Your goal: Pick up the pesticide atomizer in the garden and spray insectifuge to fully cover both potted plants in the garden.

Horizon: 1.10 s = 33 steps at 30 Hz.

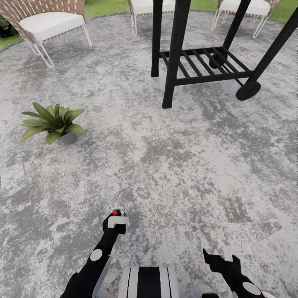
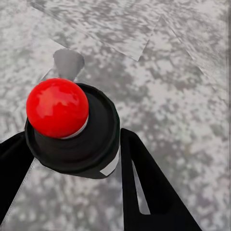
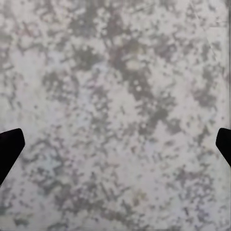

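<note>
Left gripper (image 1: 116,221) fingers (image 2: 149,187) closed on the pesticide atomizer (image 2: 72,130), red dot up, held above the patio (image 1: 165,165). Right gripper (image 1: 219,260) fingers (image 3: 9,149) spread wide, holding nothing. One potted plant (image 1: 54,122) stands near the patio's left edge. Black wheeled cart (image 1: 207,62) and white-cushioned wicker chair (image 1: 45,25) toward the far edge.

No text, label, brand, number or sign can be read on anything here.
</note>
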Motion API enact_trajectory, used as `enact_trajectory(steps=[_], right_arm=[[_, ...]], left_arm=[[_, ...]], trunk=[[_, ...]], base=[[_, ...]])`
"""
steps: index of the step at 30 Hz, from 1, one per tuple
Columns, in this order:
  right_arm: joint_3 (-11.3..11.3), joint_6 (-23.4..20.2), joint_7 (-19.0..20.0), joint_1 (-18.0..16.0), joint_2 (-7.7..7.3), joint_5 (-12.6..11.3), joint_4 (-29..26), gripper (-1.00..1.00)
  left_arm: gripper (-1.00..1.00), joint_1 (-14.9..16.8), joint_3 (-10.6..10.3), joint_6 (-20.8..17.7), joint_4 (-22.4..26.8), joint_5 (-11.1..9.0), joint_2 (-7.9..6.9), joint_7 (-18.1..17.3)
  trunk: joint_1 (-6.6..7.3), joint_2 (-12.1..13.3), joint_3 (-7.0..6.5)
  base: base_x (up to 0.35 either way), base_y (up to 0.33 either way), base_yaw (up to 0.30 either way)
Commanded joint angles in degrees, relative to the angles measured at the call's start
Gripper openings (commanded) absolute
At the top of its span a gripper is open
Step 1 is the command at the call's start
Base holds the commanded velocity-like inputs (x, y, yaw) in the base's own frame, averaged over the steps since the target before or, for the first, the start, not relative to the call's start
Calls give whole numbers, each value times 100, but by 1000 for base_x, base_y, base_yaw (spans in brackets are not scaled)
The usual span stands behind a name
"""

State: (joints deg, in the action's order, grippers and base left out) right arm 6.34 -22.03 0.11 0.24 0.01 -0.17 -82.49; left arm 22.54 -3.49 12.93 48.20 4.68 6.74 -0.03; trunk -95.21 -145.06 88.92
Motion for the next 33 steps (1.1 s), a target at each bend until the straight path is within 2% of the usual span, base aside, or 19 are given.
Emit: enact_trajectory(steps=[1, 13, 17, 21, 33], right_arm=[[3, -29, 0, 2, 1, -1, -9, 100], [8, -29, -2, 2, -3, 0, -13, 100], [8, -29, 0, 2, -9, 0, -16, 100], [-9, -39, -20, -128, -8, 18, -146, 100], [6, -39, -20, -129, -10, 6, -199, 100]], left_arm=[[-100, 3, 6, 17, -3, 50, 3, 3], [-100, 1, 38, -34, -3, 29, -17, 8], [-100, 2, 62, -554, 56, -37, -26, -2], [-100, 116, 85, -519, 185, 5, -54, -5], [-100, 110, 85, -528, 432, -2, -58, -5]], trunk=[[3, 0, -20], [34, 16, -286], [44, 22, -375], [44, 22, -370], [44, 22, -361]], base=[[0, 0, 0], [0, 0, 0], [0, 0, 0], [0, 0, -6], [0, 0, -1]])
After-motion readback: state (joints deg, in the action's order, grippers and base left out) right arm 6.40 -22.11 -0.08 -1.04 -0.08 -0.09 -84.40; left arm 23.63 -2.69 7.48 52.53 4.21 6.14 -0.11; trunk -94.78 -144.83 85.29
